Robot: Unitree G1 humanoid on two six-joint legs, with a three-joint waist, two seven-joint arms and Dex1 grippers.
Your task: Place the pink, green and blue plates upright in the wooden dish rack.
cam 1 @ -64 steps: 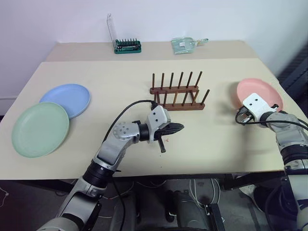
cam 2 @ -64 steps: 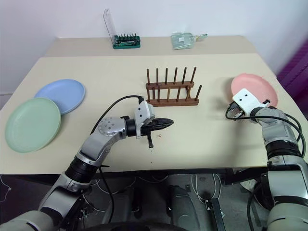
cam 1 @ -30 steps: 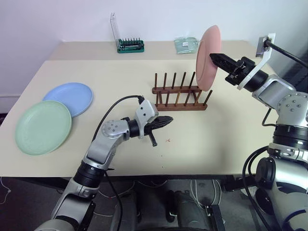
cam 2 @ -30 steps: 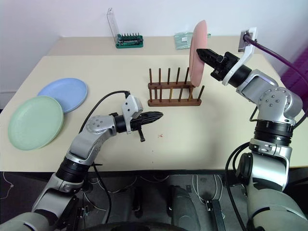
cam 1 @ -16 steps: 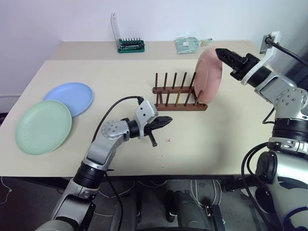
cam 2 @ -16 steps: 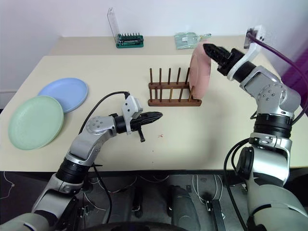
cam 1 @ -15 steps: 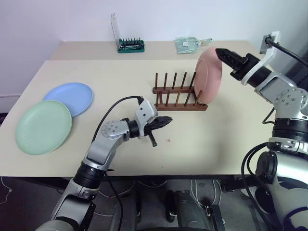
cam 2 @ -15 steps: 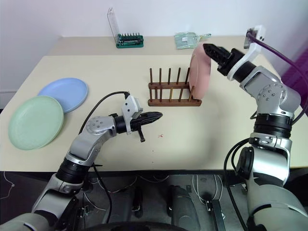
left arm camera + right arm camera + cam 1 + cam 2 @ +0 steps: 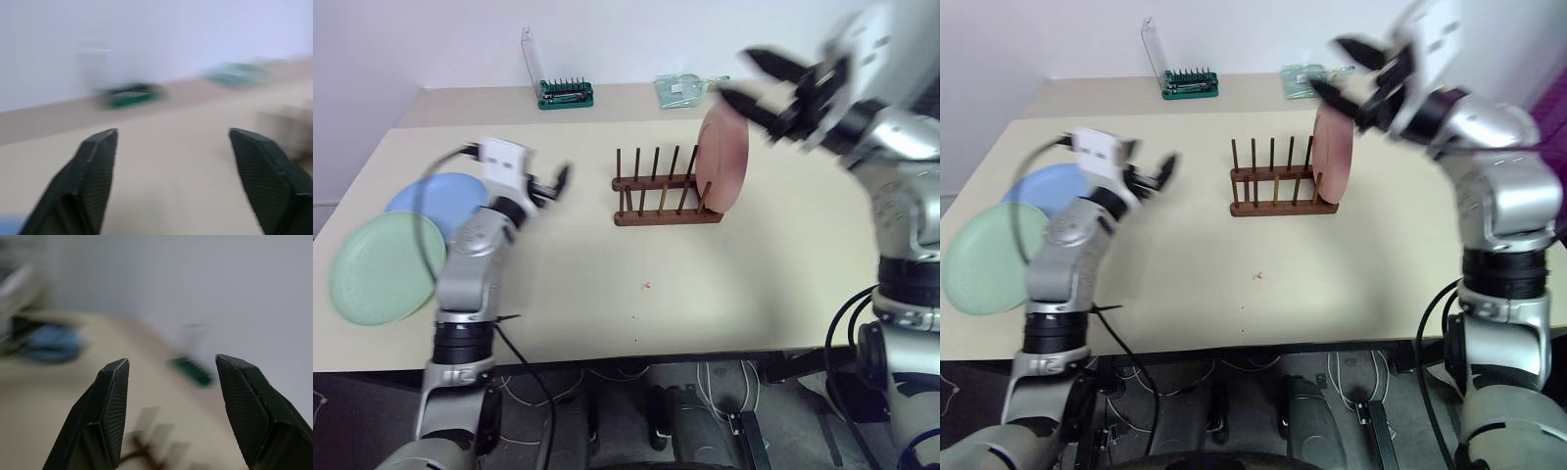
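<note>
no legible writing; pink plate (image 9: 722,155) upright in wooden dish rack (image 9: 664,192); left hand (image 9: 548,182), right hand (image 9: 756,78) spread, empty.

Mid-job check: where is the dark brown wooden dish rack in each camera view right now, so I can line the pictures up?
Left eye view: the dark brown wooden dish rack sits mid-table, centre-right.
Right eye view: same rack, just right of centre.
Left wrist view: a brown blur at the edge, too smeared to call.
Right wrist view: blurred pegs between the open fingers.
Shared landmark: the salmon pink round plate upright at the rack's right end.
</note>
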